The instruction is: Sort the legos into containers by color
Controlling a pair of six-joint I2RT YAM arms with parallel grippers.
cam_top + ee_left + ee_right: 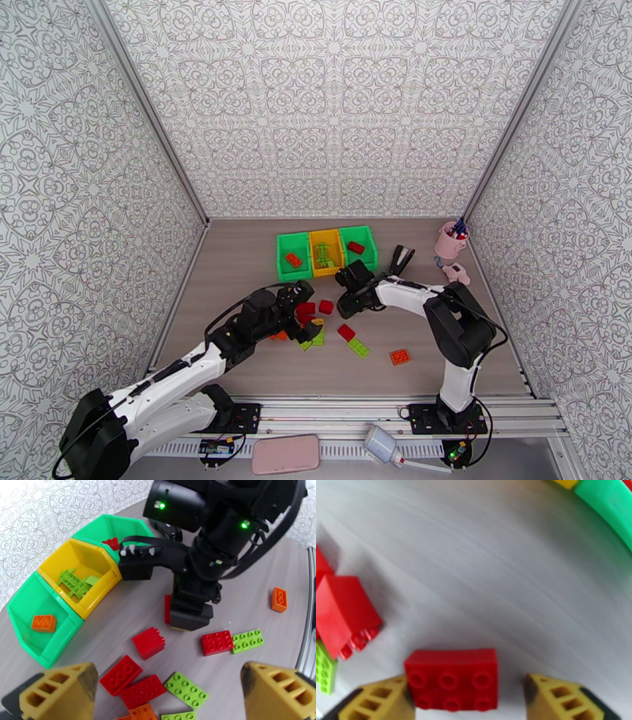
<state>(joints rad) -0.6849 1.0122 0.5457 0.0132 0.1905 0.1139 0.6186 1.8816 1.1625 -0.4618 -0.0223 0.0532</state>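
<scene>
The containers [325, 251] stand in a row at the back: a green bin holding an orange lego [43, 623], a yellow bin [85, 572] with lime legos, and a green bin with a red lego [356, 247]. Loose red, lime and orange legos [347, 333] lie mid-table. My right gripper [466, 693] is low on the table, open around a red brick [451, 679]; its left finger touches the brick and its right finger [557, 697] stands apart. My left gripper [166, 693] hangs open above a cluster of red and lime legos [144, 691], holding nothing.
A pink pen cup [451, 241] and a black stapler [400, 258] sit at the back right. An orange lego [400, 357] lies alone at the front right. The two arms are close together over the pile, and a pink phone [285, 454] lies below the table edge.
</scene>
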